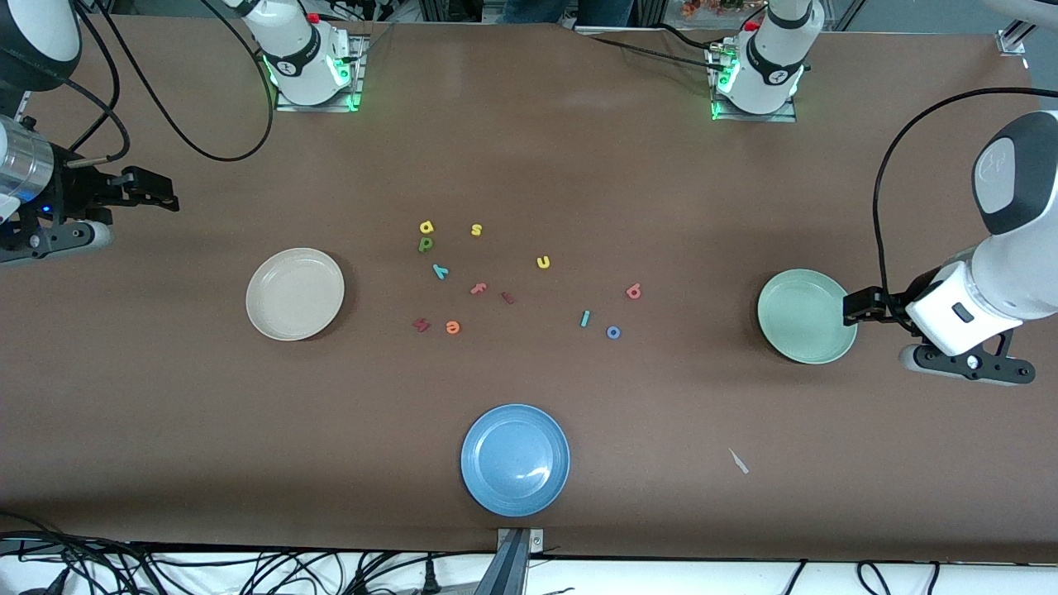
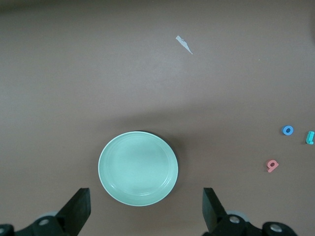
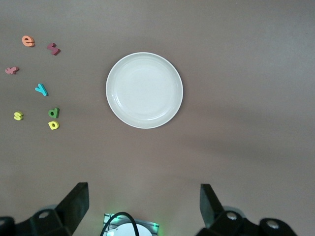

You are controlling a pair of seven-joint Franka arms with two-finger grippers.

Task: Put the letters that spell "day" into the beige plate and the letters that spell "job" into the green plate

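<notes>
We are seeing the blue plate (image 1: 515,459) lying nearest the camera on the worktop (image 1: 165,430). Farther back, the "o" (image 1: 613,332), "j" (image 1: 585,318) and "b" (image 1: 634,291) are lying between the green plate (image 1: 806,316) and the "y" (image 1: 440,271), "d" (image 1: 425,244) and "a" (image 1: 426,226), which are lying near the beige plate (image 1: 295,293). We are holding the left hand (image 1: 851,308) wide and empty over the green plate's edge; the right hand (image 1: 165,198) is waiting wide at its end.

My left gripper (image 1: 851,308) hangs with fingers spread at the green plate's (image 1: 806,316) edge. My right gripper (image 1: 165,197) waits, fingers apart, over the counter (image 1: 529,149).
</notes>
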